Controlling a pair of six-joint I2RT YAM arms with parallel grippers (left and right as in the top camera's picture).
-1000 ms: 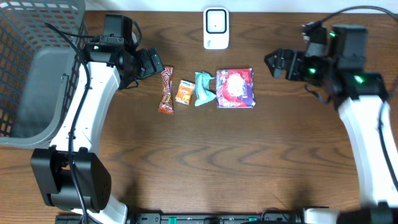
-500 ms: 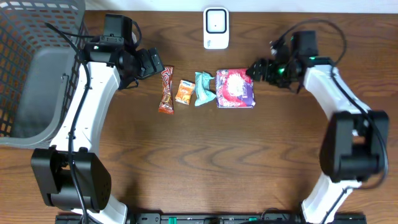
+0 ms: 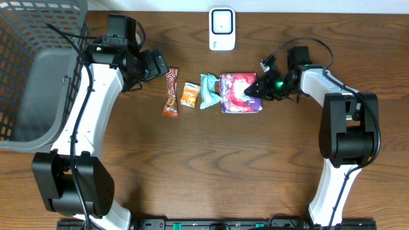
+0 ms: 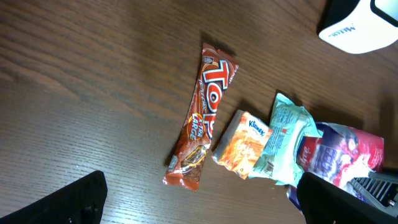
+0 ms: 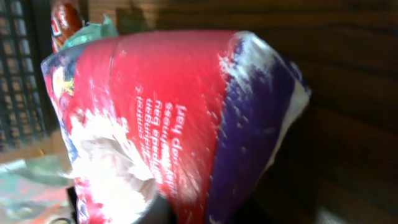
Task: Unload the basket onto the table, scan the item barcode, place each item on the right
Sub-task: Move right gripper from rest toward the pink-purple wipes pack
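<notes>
One red-purple packet (image 3: 238, 92) pinched in right pincer (image 3: 254, 89), left pincer (image 3: 161, 64) wide apart, dark wooden table (image 3: 223, 166), grey basket (image 3: 19, 57).

red, purple and white packet (image 3: 235, 96), teal pouch (image 3: 208, 91), orange tissue pack (image 3: 189, 94), white scanner (image 3: 222, 29).

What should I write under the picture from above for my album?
Right hand grips the red-and-purple packet near the white scanner.

White arm links (image 3: 96, 89), black joints (image 3: 121, 29) and fingers (image 4: 71, 199), black cables (image 3: 72, 137), green lights (image 3: 277, 84)
</notes>
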